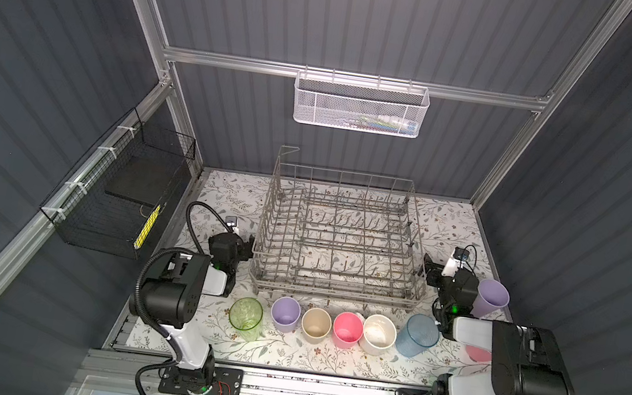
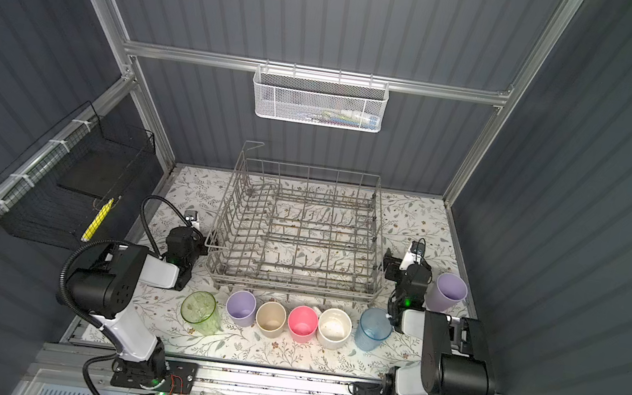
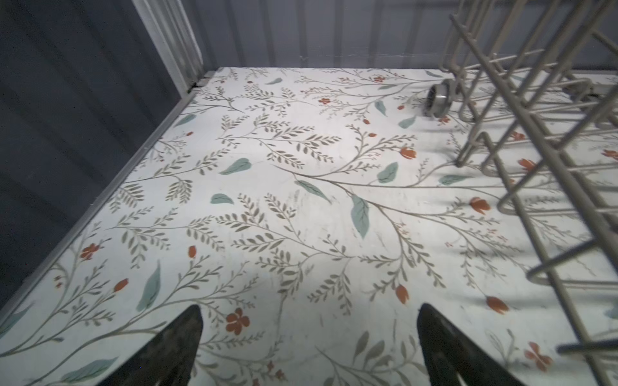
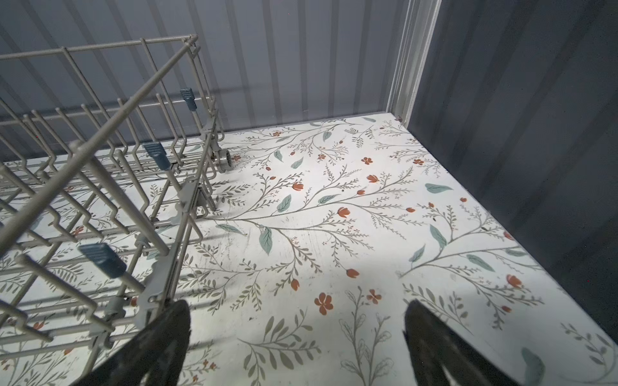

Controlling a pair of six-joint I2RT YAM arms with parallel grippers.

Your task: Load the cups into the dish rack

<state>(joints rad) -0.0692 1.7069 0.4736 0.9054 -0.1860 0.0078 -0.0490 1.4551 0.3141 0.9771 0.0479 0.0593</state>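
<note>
Start of task, nothing loaded: the large square grey metal wire dish rack [image 1: 334,293] sits mid-table on the floral-print table top [image 1: 201,342] with no cup among its tines. The left gripper [image 3: 309,307] has its fingers apart with nothing between them, parked just beside the rack's near left corner. The right gripper [image 4: 298,302] is likewise spread and empty at the near right corner, one finger close against the wire; can't tell if it touches. All cups stand upright, mouths up, outside the rack. Count is eight. Six are in a row just in front of the rack, left to right: clear green plastic tumbler [image 1: 245,316], lilac plastic tumbler [image 1: 285,314], narrow beige plastic tumbler [image 1: 315,324], pink plastic tumbler [image 1: 347,329], wider cream plastic mug with a handle, clear blue plastic tumbler [image 1: 417,334]. A second lilac tumbler [image 1: 492,297] stands right of the right arm, and a second pink tumbler [image 1: 479,354] is mostly hidden under that arm in a top view. That makes two lilac, two pink, two cream/beige, one green, one blue, plus one rack and two grippers. Next move, my read: an arm pulls back to the row (green is nearest the left arm, blue the right), sets spread jaws over a cup wall, lifts, and probably flips it mouth-down onto the tines. The row is tight, so there's a risk of knocking a neighbour.
</note>
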